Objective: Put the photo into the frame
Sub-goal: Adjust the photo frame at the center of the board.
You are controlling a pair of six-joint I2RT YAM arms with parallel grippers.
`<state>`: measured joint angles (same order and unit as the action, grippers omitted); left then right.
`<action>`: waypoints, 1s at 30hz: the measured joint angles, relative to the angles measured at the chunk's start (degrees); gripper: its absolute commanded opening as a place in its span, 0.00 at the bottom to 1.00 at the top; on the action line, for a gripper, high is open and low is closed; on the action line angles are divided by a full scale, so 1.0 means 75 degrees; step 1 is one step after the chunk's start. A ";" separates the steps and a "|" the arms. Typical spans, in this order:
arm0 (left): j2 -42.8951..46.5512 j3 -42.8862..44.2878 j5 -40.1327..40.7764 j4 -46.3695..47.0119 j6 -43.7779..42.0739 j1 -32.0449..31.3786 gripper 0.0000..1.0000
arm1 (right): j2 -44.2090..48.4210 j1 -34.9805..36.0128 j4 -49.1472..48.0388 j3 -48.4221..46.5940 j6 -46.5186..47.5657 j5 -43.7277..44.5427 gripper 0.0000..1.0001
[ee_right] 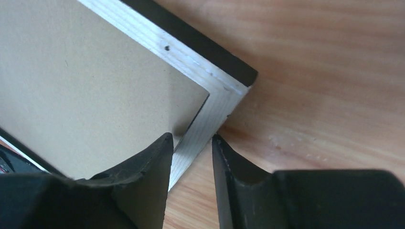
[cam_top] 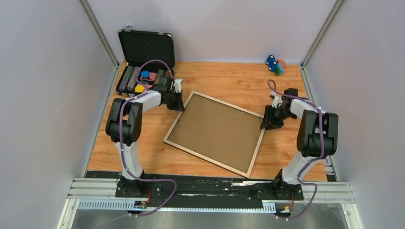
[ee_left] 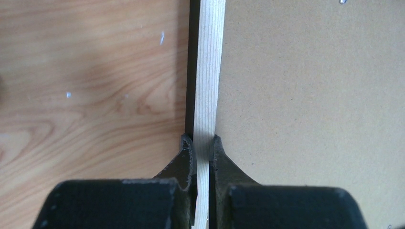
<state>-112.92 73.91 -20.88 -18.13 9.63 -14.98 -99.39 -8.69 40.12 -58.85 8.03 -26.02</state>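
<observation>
Both ends of the frame [cam_top: 206, 159] are attended: left tool [ee_left: 204, 143] clamped on its rail, right tool [ee_right: 191, 140] parted loosely astride a corner.

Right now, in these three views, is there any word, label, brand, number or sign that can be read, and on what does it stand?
None can be read.
The frame and its brown backing board show no print.
The chips in the black case are too small to tell.
</observation>
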 measured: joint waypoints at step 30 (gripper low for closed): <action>0.0574 -0.1046 -0.1667 0.0082 0.0501 0.0242 0.74 | -0.1804 0.0102 -0.0213 -0.2530 0.0093 -0.0338 0.71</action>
<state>-108.62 66.06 -33.39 -17.52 13.39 -13.17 -112.92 -7.92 38.52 -77.82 8.73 -28.56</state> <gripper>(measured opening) 0.672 0.707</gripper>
